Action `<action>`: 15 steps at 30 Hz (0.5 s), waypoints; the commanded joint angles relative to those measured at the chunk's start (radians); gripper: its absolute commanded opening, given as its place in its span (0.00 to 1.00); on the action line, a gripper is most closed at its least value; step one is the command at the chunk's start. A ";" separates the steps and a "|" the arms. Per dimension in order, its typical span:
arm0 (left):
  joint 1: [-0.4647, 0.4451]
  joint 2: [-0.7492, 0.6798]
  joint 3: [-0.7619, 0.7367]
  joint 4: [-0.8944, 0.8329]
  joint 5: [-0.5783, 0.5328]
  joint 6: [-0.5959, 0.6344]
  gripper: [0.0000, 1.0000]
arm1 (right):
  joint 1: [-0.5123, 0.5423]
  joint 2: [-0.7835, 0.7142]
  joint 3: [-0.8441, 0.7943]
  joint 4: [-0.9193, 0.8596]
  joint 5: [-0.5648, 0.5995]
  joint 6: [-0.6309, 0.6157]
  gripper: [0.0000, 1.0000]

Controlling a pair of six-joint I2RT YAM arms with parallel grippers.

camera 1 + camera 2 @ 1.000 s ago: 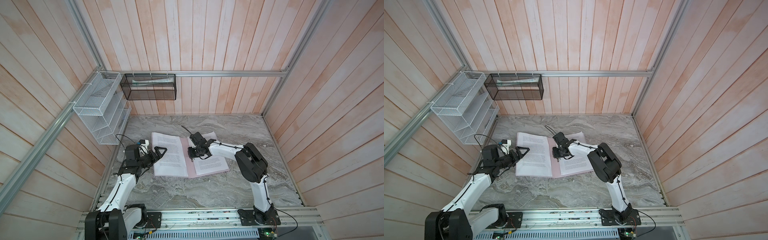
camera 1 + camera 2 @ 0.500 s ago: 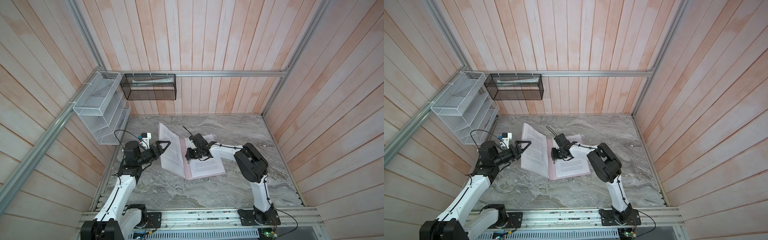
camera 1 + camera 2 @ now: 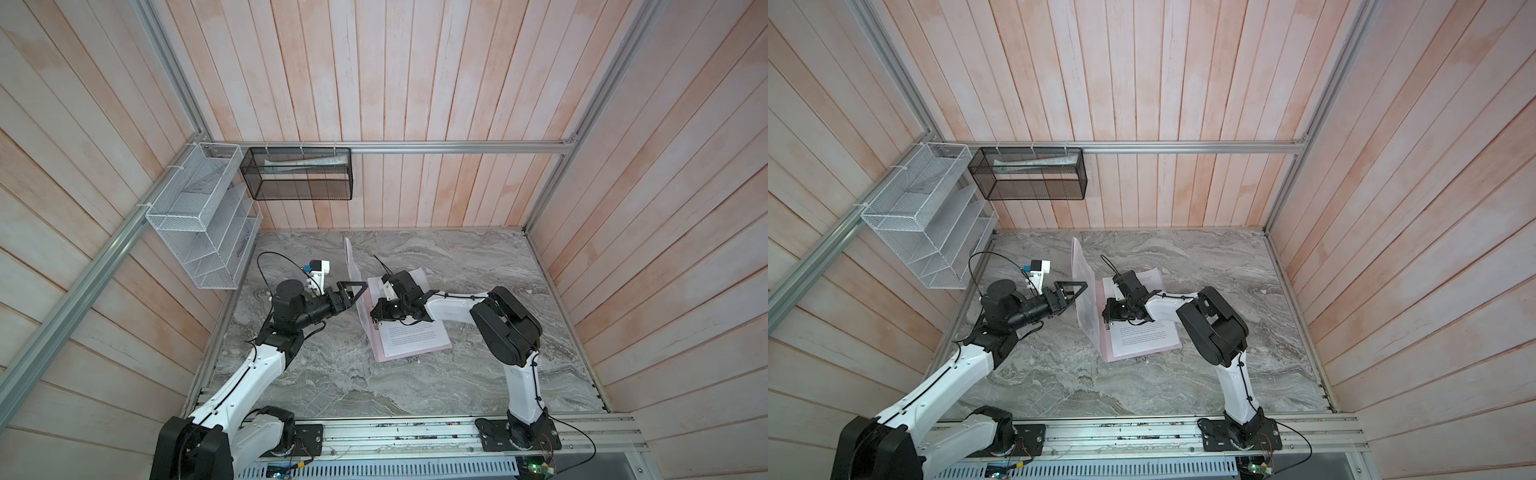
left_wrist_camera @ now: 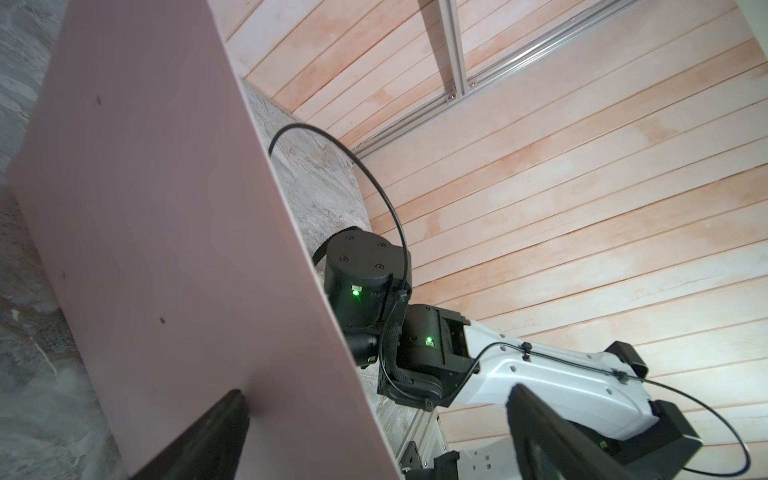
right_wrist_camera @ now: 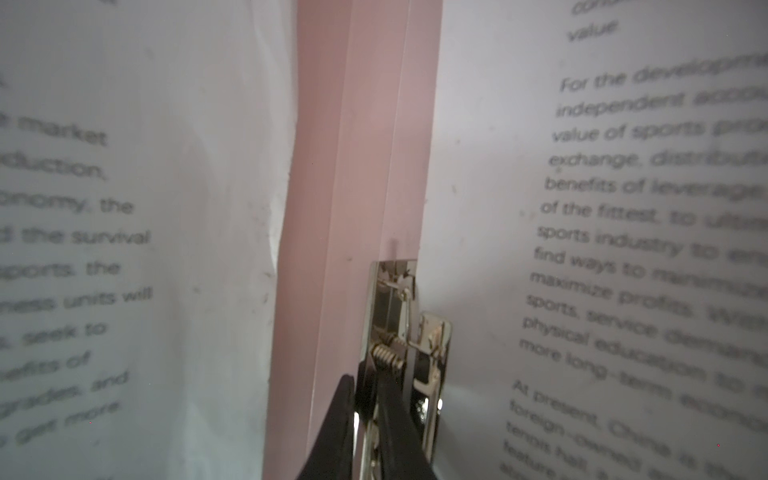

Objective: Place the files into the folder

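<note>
You are swinging the left cover of the folder (image 3: pixel 1084 286) up off the table (image 3: pixel 332 374). A second ago it was lying flat, half a second ago it was leaning, and now it is standing almost on edge. Your left gripper (image 3: pixel 360 293) is climbing and moving inward with it, one finger (image 4: pixel 232 409) pressing the cover's outer face. The printed sheet (image 5: pixel 124 249) on that cover is rising too.

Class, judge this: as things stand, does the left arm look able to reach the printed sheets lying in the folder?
Probably not directly. The folder's raised cover stands between the left gripper and the files, and one finger rests against its outer face.
</note>
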 commanded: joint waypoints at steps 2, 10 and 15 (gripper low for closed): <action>-0.061 0.040 0.051 0.065 -0.068 0.022 0.98 | -0.019 -0.005 -0.047 0.075 -0.099 0.042 0.16; -0.111 0.106 0.066 0.058 -0.119 0.052 0.98 | -0.101 -0.134 -0.196 0.234 -0.192 0.116 0.20; -0.133 0.133 0.080 0.041 -0.144 0.074 0.98 | -0.156 -0.224 -0.258 0.233 -0.198 0.115 0.21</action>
